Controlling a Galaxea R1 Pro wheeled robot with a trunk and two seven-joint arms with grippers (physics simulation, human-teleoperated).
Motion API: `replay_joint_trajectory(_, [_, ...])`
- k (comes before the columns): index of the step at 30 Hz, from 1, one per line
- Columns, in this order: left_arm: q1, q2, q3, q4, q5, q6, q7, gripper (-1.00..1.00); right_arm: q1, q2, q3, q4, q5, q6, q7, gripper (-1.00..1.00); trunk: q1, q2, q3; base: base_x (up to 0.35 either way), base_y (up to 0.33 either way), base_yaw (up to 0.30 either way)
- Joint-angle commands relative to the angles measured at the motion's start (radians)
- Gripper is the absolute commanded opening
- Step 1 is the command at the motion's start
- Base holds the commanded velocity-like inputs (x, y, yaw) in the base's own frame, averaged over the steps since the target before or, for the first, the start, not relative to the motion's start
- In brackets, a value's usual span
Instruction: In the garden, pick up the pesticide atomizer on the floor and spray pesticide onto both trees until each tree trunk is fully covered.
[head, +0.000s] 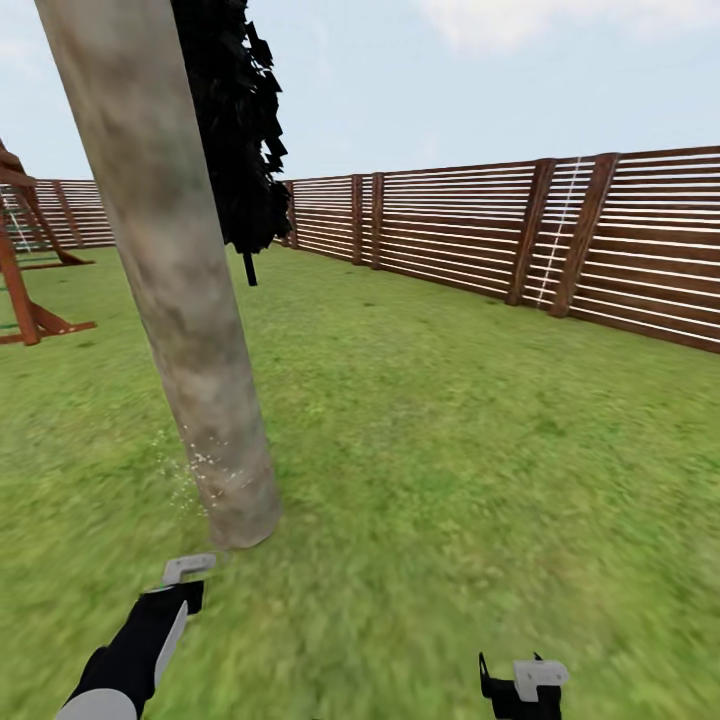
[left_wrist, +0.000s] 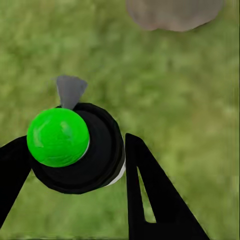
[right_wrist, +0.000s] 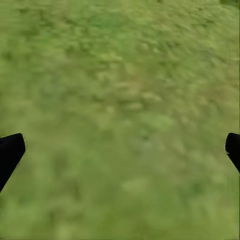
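Head view has the tree trunk (head: 185, 330) rising from the lawn (head: 450, 450) just ahead of the left arm, pale specks scattered over its lower bark. Left tool (left_wrist: 75, 165) is clenched around the pesticide atomizer (left_wrist: 75, 150), a black body with a green round top and grey nozzle aimed toward the trunk's base. Right tool (right_wrist: 120, 150) hangs released, fingers wide apart over bare grass. Slatted wooden fence (head: 480, 240) stands behind
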Motion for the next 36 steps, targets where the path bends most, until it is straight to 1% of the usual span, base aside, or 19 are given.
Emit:
replay_joint_trajectory(1, [0.000, -0.001, 0.000, 0.001, 0.004, -0.001, 0.022, -1.00, 0.000, 0.000, 0.000, 0.000, 0.000, 0.000, 0.000, 1.00, 0.000, 0.000, 0.000, 0.000, 0.000, 0.185])
replay_joint_trajectory(3, [0.003, -0.002, -0.001, 0.003, 0.015, -0.002, 0.031, -1.00, 0.000, 0.000, 0.000, 0.000, 0.000, 0.000, 0.001, 1.00, 0.000, 0.000, 0.000, 0.000, 0.000, 0.067])
replay_joint_trajectory(4, [0.006, -0.007, -0.006, 0.003, 0.033, -0.003, 0.031, -1.00, 0.000, 0.000, 0.000, 0.000, 0.000, 0.000, 0.000, 1.00, 0.000, 0.000, 0.000, 0.055, -0.104, 0.013])
replay_joint_trajectory(7, [0.009, -0.014, -0.009, 0.003, 0.044, 0.001, 0.033, -1.00, 0.000, 0.000, 0.000, 0.000, 0.000, -0.001, 0.001, 1.00, 0.000, 0.000, 0.000, 0.154, -0.189, 0.004])
replay_joint_trajectory(17, [0.010, -0.017, -0.009, 0.003, 0.045, 0.012, 0.031, -1.00, 0.000, 0.000, 0.000, 0.000, 0.000, 0.000, 0.001, 1.00, 0.000, 0.000, 0.000, 0.229, -0.200, 0.003])
replay_joint_trajectory(22, [0.010, -0.019, -0.009, 0.003, 0.045, 0.013, 0.032, -1.00, 0.000, 0.000, 0.000, 0.000, 0.000, 0.000, 0.001, 1.00, 0.000, 0.000, 0.000, 0.195, -0.216, 0.232])
replay_joint_trajectory(30, [0.011, -0.025, -0.009, 0.002, 0.045, 0.011, 0.032, -1.00, 0.000, 0.000, 0.000, 0.000, 0.000, 0.000, 0.001, 1.00, 0.000, 0.000, 0.000, 0.017, -0.271, 0.272])
replay_joint_trajectory(36, [0.011, -0.025, -0.012, -0.006, 0.044, 0.007, 0.036, -1.00, 0.000, 0.000, 0.000, 0.000, 0.000, 0.000, 0.001, 1.00, 0.000, 0.000, 0.000, 0.000, -0.275, 0.043])
